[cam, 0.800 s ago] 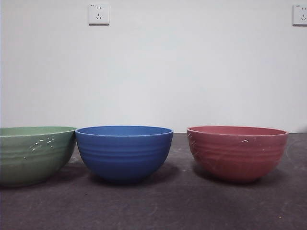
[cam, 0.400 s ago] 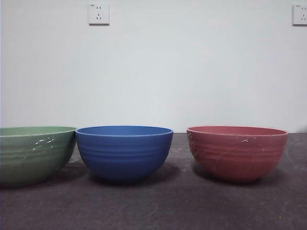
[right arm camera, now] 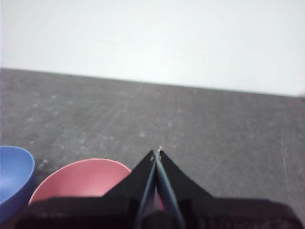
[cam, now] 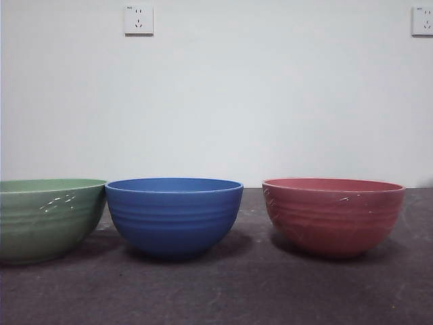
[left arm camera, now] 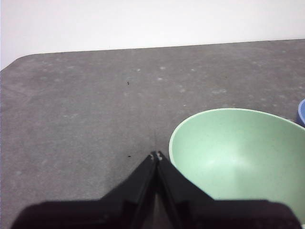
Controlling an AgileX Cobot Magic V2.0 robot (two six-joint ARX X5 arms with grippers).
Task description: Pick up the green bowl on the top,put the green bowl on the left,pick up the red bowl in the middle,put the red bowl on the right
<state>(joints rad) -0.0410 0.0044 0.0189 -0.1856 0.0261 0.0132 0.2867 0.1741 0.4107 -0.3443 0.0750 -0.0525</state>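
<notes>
Left pincer (left arm camera: 156, 155): jaws pressed together to a single point, nothing between them; raised above the counter (left arm camera: 86, 105).
Green bowl (left arm camera: 240, 160): upright on the counter, directly beside the left pincer's closed tips, its near rim just next to them but not gripped; interior empty.
Right pincer (right arm camera: 157, 151): jaws closed tip to tip, holding nothing; raised above the counter (right arm camera: 214, 124).
Red bowl (right arm camera: 81, 181): upright on the counter, below and to one side of the right pincer, partly hidden behind the pincer's black body; not gripped.
Blue bowl (right arm camera: 13, 181): just beyond the red bowl from the right pincer; a sliver of its rim (left arm camera: 300, 112) also shows past the far side of the green bowl from the left pincer.
Row, front view: green bowl (cam: 47, 218) at one end and cut by the picture edge, blue bowl (cam: 174, 215) in the middle with its rim touching or almost touching the green one, red bowl (cam: 333, 215) at the other end, set apart by a clear gap.
Bowl marks: small white glints of light on the outer walls of the green and red bowls.
Counter (cam: 223, 291): dark grey, mottled.
Wall (cam: 270, 95): white, behind the counter, with one socket plate (cam: 139, 19) high up and a second (cam: 422, 20) at the picture edge.
</notes>
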